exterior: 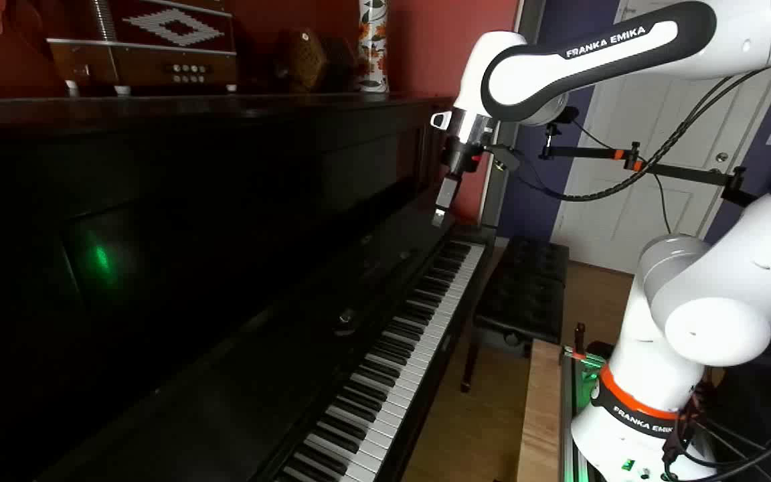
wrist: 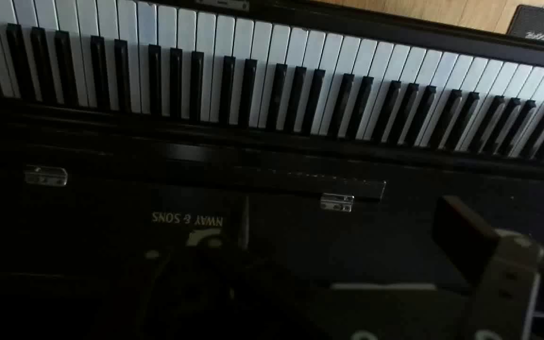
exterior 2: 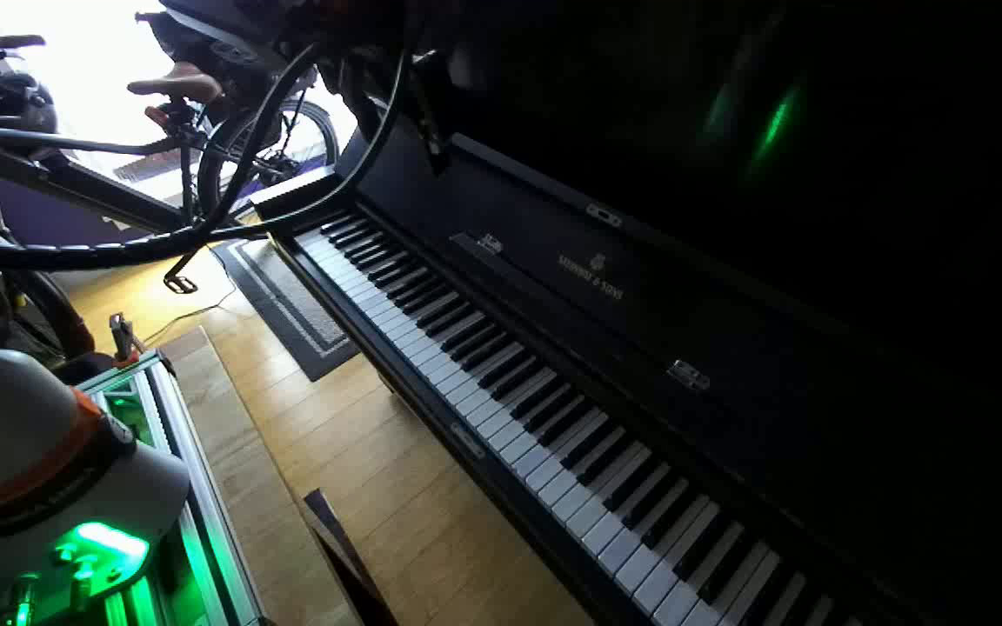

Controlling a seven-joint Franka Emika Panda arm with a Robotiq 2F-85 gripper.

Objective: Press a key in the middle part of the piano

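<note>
The glossy black piano (exterior: pixel 211 227) also shows in an exterior view (exterior 2: pixel 631 339) and in the wrist view (wrist: pixel 111 203). Its lid is raised and the row of keys (exterior: pixel 402 388) is bare; the keys also show in an exterior view (exterior 2: pixel 501 426) and across the top of the wrist view (wrist: pixel 262 47). My gripper (exterior: pixel 440 215) hangs above the keyboard's height near the fallboard, apart from the keys. In the wrist view the gripper (wrist: pixel 345 226) has its fingers wide apart with nothing between them; the left finger is very dark. In an exterior view one dark finger (exterior 2: pixel 433 130) shows.
A black bench (exterior: pixel 526 288) stands beside the piano's far end. An accordion (exterior: pixel 178 30) and a flowered vase (exterior: pixel 373 47) stand on the piano's top. A thick cable (exterior 2: pixel 118 248) hangs from the arm. Bicycles (exterior 2: pixel 75 174) and a rug (exterior 2: pixel 292 304) lie beyond.
</note>
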